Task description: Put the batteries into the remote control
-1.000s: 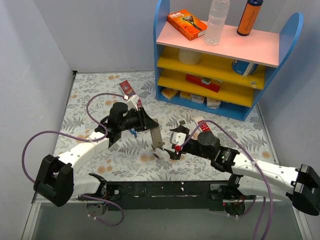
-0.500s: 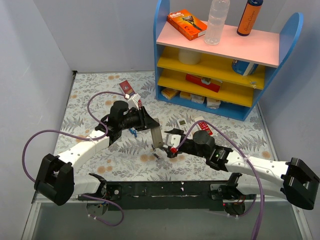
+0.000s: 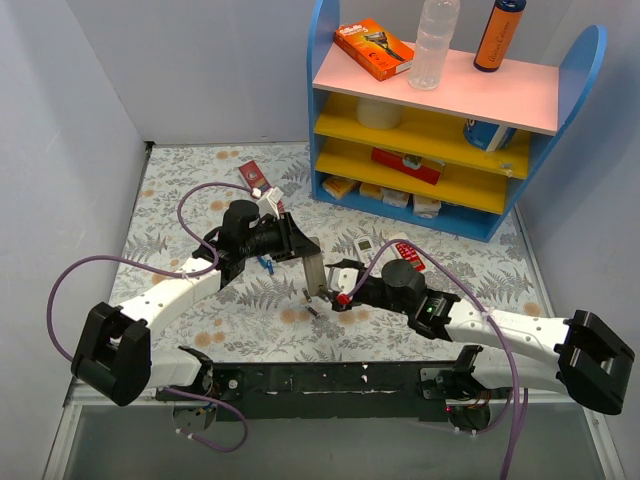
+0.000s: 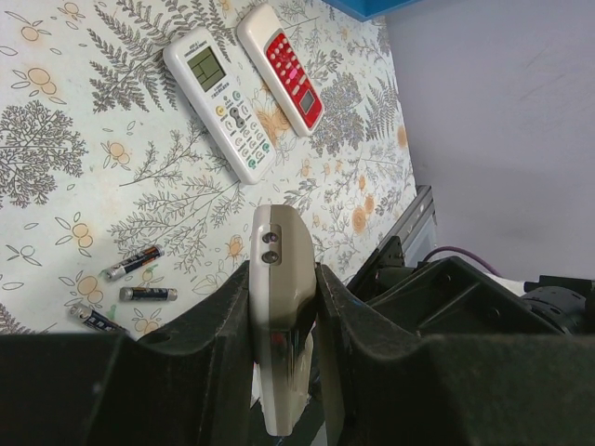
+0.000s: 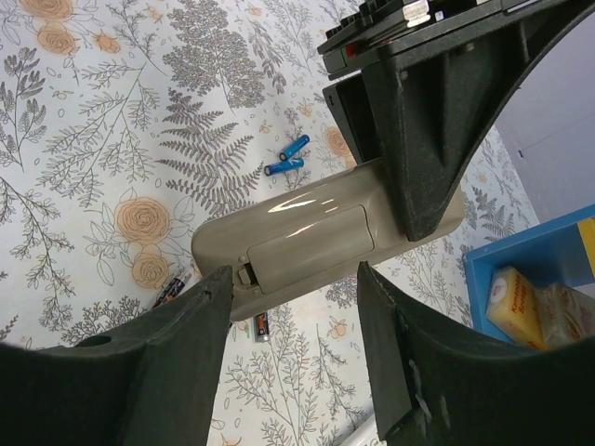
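1. The left claw is pinching the beige oblong plastic remote control by its front and back faces. It holds it above the fern-printed desk, with the remote's back turned toward the right arm.
2. The right claw stands part spread, both fingers in front of the remote's back. It pinches nothing, and I cannot tell whether a finger touches the casing.
3. The step in hand looks to be opening the smooth rectangular battery cover, which is still seated in the back.
4. To do it well, set one fingertip on the latch notch at the cover's free end. Push along the remote's length rather than squeezing across the body.
5. The left claw grips near the far end, so any force at the free end will lever the remote round. The push should be light and in line with that grip.
6. The thin dark cylindrical batteries with metal ends lie loose on the desk below, close together. They will probably roll if the cover drops among them.
7. A white remote with a greenish screen and a red-faced remote lie side by side farther off.
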Tool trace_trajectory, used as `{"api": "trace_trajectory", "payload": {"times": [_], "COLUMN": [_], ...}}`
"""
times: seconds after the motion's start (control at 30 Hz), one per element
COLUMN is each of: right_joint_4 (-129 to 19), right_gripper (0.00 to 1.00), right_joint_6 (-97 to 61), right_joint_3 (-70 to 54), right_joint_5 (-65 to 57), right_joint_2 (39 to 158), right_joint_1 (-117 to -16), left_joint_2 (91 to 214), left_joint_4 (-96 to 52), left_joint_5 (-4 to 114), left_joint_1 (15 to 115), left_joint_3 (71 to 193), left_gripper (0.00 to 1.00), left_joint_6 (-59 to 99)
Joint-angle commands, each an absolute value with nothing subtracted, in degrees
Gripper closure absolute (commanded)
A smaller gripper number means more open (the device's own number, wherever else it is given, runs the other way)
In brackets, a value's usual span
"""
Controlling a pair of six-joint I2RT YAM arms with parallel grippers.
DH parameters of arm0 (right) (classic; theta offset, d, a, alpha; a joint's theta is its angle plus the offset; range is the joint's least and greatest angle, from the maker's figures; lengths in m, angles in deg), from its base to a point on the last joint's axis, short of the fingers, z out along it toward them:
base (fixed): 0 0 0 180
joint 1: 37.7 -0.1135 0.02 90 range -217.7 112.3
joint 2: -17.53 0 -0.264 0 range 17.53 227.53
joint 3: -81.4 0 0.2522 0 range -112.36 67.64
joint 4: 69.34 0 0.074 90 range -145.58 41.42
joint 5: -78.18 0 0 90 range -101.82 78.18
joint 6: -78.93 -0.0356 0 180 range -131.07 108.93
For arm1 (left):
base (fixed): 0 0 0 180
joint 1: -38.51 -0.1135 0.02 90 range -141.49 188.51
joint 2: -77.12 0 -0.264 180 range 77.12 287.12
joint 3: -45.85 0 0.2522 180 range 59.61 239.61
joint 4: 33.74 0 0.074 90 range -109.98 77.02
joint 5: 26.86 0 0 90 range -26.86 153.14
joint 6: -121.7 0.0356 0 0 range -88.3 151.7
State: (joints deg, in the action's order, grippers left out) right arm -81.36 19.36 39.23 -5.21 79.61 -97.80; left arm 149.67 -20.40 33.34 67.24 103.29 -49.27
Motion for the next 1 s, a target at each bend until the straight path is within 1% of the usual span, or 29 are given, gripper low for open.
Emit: {"api": "trace_trajectory", "payload": {"times": [0.0,0.4,0.7,0.8,0.97], "right_joint_4": [-84.8,-85.2,-86.0,-86.1,-86.0], "right_gripper": [0.38,0.41,0.49,0.54,0.56], "right_joint_6": [20.1,20.8,21.4,21.5,21.7], "right_joint_3": [36.5,36.8,36.2,36.1,35.3], "right_joint_5": [-5.1,-6.2,-7.2,-7.5,-7.6], "right_joint_2": [80.4,82.1,83.4,83.5,84.2], "right_joint_1": [-98.0,-98.0,-98.0,-98.0,-98.0], "left_joint_2": [148.9,149.0,148.8,148.8,148.6], "left_joint_4": [-21.0,-21.0,-20.3,-18.2,-16.9], "left_joint_5": [31.9,30.7,29.6,29.8,29.7], "left_joint_1": [67.3,67.3,67.3,67.2,67.2], "left_joint_3": [105.6,105.9,106.6,107.5,108.3], "left_gripper": [1.00,1.00,1.00,1.00,1.00], "left_joint_6": [-49.6,-50.2,-48.6,-47.0,-45.6]}}
